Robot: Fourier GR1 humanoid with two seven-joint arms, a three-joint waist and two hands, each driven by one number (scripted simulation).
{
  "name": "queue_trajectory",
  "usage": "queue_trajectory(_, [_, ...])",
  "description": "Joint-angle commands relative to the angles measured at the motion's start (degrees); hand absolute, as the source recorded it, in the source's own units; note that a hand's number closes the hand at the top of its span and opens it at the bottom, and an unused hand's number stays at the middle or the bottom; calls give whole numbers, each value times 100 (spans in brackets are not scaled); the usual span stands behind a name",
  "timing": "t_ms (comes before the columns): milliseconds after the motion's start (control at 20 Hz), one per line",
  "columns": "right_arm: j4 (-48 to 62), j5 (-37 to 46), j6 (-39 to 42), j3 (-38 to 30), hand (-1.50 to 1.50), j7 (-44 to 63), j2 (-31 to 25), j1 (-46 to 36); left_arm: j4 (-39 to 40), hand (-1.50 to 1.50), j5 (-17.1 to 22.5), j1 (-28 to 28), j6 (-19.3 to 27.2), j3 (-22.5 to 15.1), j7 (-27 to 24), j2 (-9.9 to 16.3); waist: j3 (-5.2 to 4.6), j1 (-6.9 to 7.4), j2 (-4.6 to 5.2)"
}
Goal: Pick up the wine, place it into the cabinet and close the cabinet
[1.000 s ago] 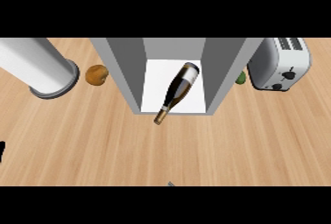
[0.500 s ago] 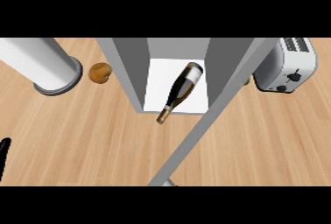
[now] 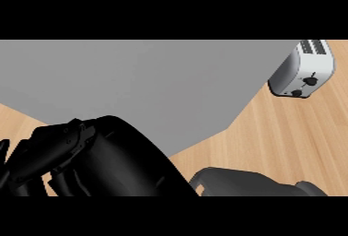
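1. Far left, low: my right robot hand [image 3: 54, 159], a black mass close under the view; I can't tell whether it is spread, pressed together or pinching anything; nothing shows in it.
2. Centre-left to upper middle: a flat grey cabinet [image 3: 136, 83] panel fills most of the view; I can't tell if it is the door or a wall, or whether the robot hand touches it.
3. The wine shows nowhere; my guess is that it lies behind that panel, inside the cabinet, but this is not visible.
4. Handling, judged: a wine bottle is glass, so stiff, heavy for its width, smooth and slippery, and breakable if knocked; best held round the wide body, not the thin neck; set it down gently.
5. Lower middle: a dark grey forearm [image 3: 252, 182] at the bottom edge; my right robot hand is in view.
6. Right: wooden tabletop [image 3: 292, 138]; a white toaster [image 3: 302, 69] stands at the upper right, apart from the panel.
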Motion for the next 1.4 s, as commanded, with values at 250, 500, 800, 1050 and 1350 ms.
queue_trajectory(250, [2233,325,499,-637,150,-1123,90,-1000,250,-150,-109,-17,-211,194,20,-227,0,-44,2])
queue_trajectory(500, [2875,-32,1191,-1525,150,-1229,-28,-1206,187,-150,-331,-297,161,120,334,-364,6,-140,-3])
queue_trajectory(800, [3947,-87,1785,-1963,150,-2095,-230,-1191,92,-150,-524,98,-78,111,230,-436,5,-53,5])
queue_trajectory(1050, [4339,108,1719,-1959,150,-2488,-187,-1235,167,-150,-350,-302,-111,252,505,-399,3,-90,33])
queue_trajectory(1350, [4765,300,1869,-1864,150,-2751,-518,-1398,92,-150,-448,-260,-54,192,513,-434,-2,-74,44])
